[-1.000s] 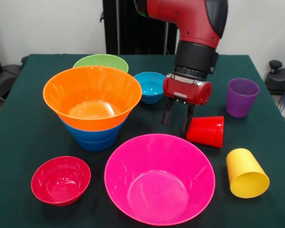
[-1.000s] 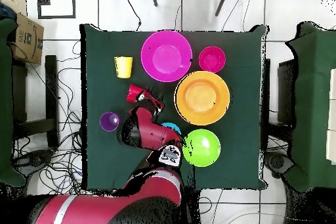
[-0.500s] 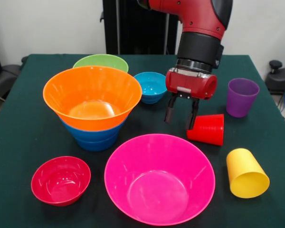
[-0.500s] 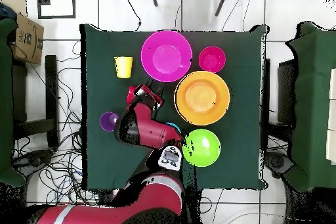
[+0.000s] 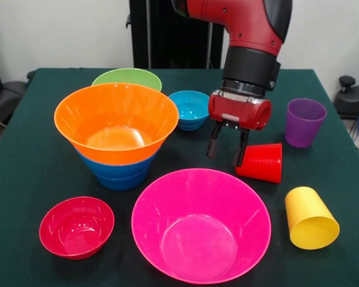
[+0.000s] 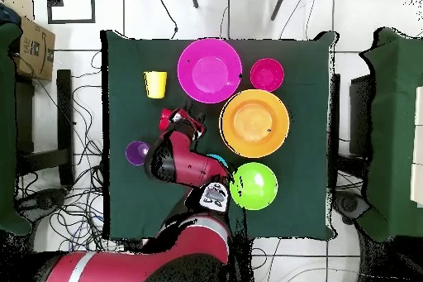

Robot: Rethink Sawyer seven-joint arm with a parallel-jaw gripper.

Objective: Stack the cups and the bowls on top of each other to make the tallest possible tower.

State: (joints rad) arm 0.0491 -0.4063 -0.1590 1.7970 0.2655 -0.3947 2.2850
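The gripper (image 5: pixel 225 151), fingers apart and empty, hangs just beside the red cup (image 5: pixel 261 163), which lies on its side.

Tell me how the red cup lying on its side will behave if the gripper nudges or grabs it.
The red cup lies on its side, so a nudge would probably roll it, curving because it tapers. Its glossy plastic looks light and likely slippery. The open gripper hangs at its narrow end.
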